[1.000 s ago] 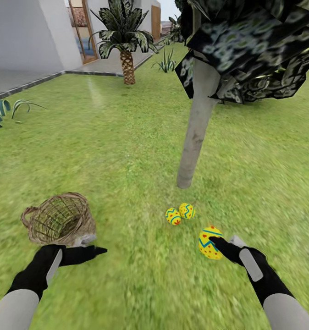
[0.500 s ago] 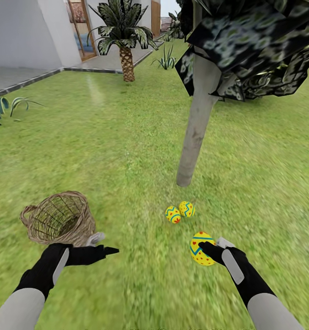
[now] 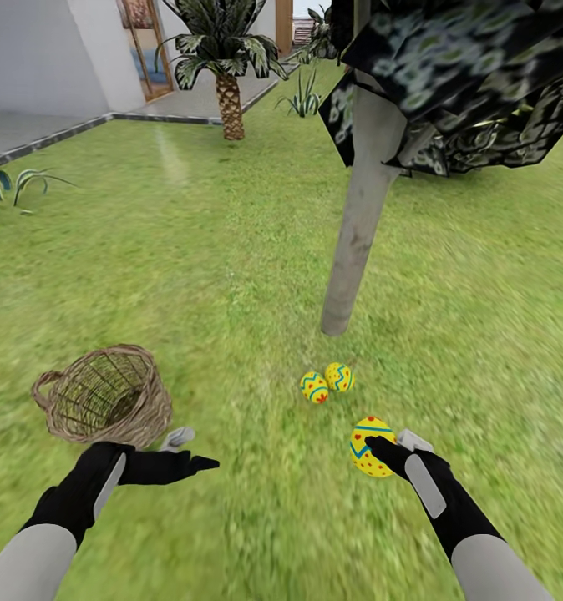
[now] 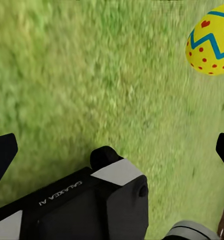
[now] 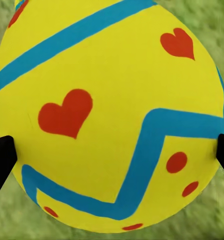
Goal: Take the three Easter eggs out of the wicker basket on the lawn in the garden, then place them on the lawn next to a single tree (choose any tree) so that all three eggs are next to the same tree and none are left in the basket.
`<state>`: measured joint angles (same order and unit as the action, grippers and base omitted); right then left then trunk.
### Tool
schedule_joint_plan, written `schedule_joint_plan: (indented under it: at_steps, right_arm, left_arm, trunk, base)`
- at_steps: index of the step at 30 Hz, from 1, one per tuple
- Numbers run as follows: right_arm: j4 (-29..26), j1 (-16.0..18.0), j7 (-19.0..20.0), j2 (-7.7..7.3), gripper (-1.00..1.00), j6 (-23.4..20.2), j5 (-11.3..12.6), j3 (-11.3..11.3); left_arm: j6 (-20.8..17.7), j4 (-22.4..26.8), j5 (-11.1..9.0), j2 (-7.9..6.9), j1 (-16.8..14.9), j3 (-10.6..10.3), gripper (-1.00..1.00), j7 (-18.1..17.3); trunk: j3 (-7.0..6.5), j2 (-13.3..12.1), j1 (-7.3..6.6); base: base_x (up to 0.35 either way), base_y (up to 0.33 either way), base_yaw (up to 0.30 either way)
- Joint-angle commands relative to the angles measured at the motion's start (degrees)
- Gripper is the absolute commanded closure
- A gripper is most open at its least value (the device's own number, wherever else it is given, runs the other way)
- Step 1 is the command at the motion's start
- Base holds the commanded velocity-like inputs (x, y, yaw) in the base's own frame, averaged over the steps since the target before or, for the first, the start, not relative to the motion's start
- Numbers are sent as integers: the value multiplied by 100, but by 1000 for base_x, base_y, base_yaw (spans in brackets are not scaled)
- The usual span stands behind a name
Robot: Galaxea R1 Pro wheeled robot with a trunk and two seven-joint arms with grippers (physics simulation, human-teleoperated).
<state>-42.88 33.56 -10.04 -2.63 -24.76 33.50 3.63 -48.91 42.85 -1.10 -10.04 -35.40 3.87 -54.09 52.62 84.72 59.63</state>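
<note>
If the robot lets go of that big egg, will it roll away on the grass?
Probably only a little. The egg, shut in the right tool, is smooth and rounded, so it could roll. Yet the lawn looks flat, and two other eggs lie still near the tree. Its smooth shell may also slip if held loosely.

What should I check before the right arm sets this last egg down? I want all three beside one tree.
1. Right gripper shut on the third egg: ok; the fingertips flank it in the right wrist view.
2. Two eggs on the lawn near the tree trunk: ok.
3. Wicker basket holding no eggs: ok, as far as its inside shows.
4. Grass free beside the pair: ok.
5. Left gripper open, apart from the eggs: ok.
</note>
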Motion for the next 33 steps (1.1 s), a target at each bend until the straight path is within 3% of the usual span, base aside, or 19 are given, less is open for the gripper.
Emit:
schedule_joint_plan:
  at_steps: [1, 4, 9, 11, 17, 26, 33]
  right_arm:
    - [-10, 1, -42, -1, 100, -15, 61, -6]
    - [-10, 1, -42, 4, 100, -12, 61, -13]
    - [-18, 1, -42, 0, 100, -11, 60, -20]
    - [-17, 1, -42, 5, 100, -7, 57, -23]
    - [-14, 1, -42, -1, 100, 82, 60, -26]
    - [-18, 1, -42, -1, 100, 126, 78, -3]
    - [-4, 1, -16, -1, 100, 490, 128, -37]
  left_arm:
    - [-48, 4, -7, 2, -2, 9, -100, 5]
    - [-48, 4, 12, 9, -1, 5, -100, 231]
    - [-44, 4, -2, 50, 6, -253, -100, 1301]
    - [-41, 4, -8, 73, 7, -269, -100, 1504]
    - [48, 4, -12, 85, 7, -271, -100, 1573]
    - [57, 4, 3, 82, 7, -253, -100, 1584]
    - [66, 4, -16, 81, 7, -238, -100, 1572]
  trunk:
    - [13, 2, 1]
    - [41, 2, 1]
    - [88, 2, 1]
    - [107, 2, 1]
    - [163, 2, 1]
    - [388, 363, 199]
    - [515, 644, 353]
  base:
    - [214, -160, 0]
    - [219, -183, 0]
    - [94, -89, 0]
    - [12, -12, 0]
    - [1, -1, 0]
    - [0, 0, 0]
    - [0, 0, 0]
